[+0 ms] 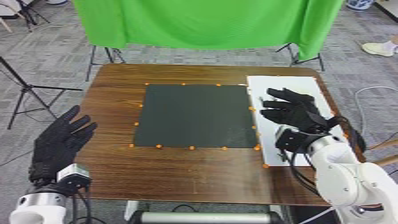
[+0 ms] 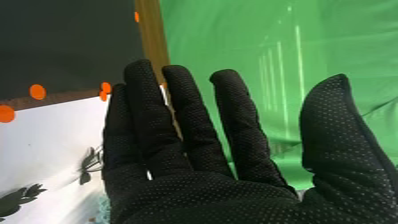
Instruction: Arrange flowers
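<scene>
- Right hand [image 1: 298,114]: over white sheet [image 1: 284,83], dark mat's [image 1: 194,117] 3 o'clock; fingers released.
- Left hand [image 1: 55,152]: mat's 8 o'clock; fingers released.
- Leafy sprigs [image 2: 12,201]: on sheet.

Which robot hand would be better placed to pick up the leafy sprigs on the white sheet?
The right robot hand, I'd judge: it is open above the white sheet, where the leafy sprigs lie; the left robot hand is by the table's left edge.

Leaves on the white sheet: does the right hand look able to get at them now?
Probably yes: the right hand is open above the white sheet, and nothing seems to lie over the leaves.
</scene>
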Controlling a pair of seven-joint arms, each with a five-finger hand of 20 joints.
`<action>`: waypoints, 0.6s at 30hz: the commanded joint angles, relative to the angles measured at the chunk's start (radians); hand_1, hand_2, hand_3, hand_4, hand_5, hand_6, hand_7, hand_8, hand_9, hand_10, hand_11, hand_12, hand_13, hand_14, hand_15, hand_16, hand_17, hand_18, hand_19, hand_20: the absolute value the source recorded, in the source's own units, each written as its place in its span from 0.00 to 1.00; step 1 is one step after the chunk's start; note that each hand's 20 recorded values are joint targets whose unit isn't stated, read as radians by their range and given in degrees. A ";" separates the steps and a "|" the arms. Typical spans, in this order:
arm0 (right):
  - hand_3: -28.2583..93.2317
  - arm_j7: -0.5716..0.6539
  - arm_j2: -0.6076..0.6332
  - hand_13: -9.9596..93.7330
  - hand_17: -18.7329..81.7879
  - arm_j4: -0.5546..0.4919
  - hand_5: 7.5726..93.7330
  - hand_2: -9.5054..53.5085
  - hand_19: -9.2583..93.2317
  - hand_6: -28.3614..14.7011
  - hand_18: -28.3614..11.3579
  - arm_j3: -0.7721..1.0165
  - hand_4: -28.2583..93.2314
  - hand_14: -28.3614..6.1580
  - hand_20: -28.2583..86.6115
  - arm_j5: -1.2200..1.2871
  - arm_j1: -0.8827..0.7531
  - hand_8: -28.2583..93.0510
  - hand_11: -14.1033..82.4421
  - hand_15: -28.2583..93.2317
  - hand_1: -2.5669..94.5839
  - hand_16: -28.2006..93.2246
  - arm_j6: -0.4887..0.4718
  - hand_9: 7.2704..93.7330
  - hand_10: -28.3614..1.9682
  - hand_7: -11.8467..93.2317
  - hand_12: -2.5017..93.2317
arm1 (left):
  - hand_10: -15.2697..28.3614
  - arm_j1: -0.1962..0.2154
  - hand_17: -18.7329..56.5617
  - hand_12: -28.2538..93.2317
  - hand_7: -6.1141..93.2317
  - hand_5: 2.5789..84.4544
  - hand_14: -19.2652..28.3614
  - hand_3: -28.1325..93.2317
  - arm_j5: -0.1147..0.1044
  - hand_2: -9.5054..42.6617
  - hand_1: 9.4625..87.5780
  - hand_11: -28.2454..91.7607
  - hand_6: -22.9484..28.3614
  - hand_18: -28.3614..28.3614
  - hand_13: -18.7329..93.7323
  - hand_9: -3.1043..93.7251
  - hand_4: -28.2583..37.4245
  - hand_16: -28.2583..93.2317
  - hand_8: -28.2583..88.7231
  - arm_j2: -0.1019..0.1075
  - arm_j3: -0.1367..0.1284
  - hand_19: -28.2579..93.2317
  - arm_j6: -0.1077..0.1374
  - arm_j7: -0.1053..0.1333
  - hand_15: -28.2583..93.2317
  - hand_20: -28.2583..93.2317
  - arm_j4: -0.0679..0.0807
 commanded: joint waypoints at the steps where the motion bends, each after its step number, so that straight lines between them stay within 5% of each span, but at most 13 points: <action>1: 1.00 0.002 0.000 0.48 0.26 -0.006 0.45 0.38 0.69 0.60 0.18 0.004 0.04 0.19 0.43 -0.004 -0.004 0.10 0.33 0.54 0.14 0.32 -0.002 0.51 0.35 0.31 0.14 | 0.79 0.010 0.10 0.31 0.20 0.42 0.95 0.90 -0.004 0.26 0.18 0.44 0.63 0.91 0.39 0.39 0.10 0.17 0.16 0.003 -0.004 0.68 0.005 -0.011 0.62 0.23 -0.003; 14: 1.00 0.024 -0.011 0.48 0.26 -0.011 0.45 0.37 0.69 0.60 0.17 0.023 0.04 0.18 0.43 -0.039 -0.010 0.10 0.33 0.54 0.14 0.32 -0.007 0.51 0.35 0.31 0.14 | 0.79 0.015 0.10 0.31 0.20 0.42 0.95 0.90 -0.003 0.26 0.18 0.44 0.63 0.91 0.39 0.39 0.10 0.17 0.16 -0.001 0.000 0.68 0.003 -0.014 0.62 0.23 -0.004; 18: 1.00 0.279 -0.042 0.59 0.32 -0.072 0.51 0.32 0.75 0.56 0.19 0.048 0.03 0.26 0.44 -0.390 -0.013 0.09 0.46 0.62 0.19 0.31 -0.014 0.60 0.30 0.35 0.17 | 0.79 0.018 0.10 0.31 0.20 0.42 0.95 0.90 -0.001 0.27 0.18 0.44 0.63 0.91 0.39 0.39 0.10 0.17 0.16 -0.005 -0.001 0.68 0.008 -0.020 0.62 0.23 -0.008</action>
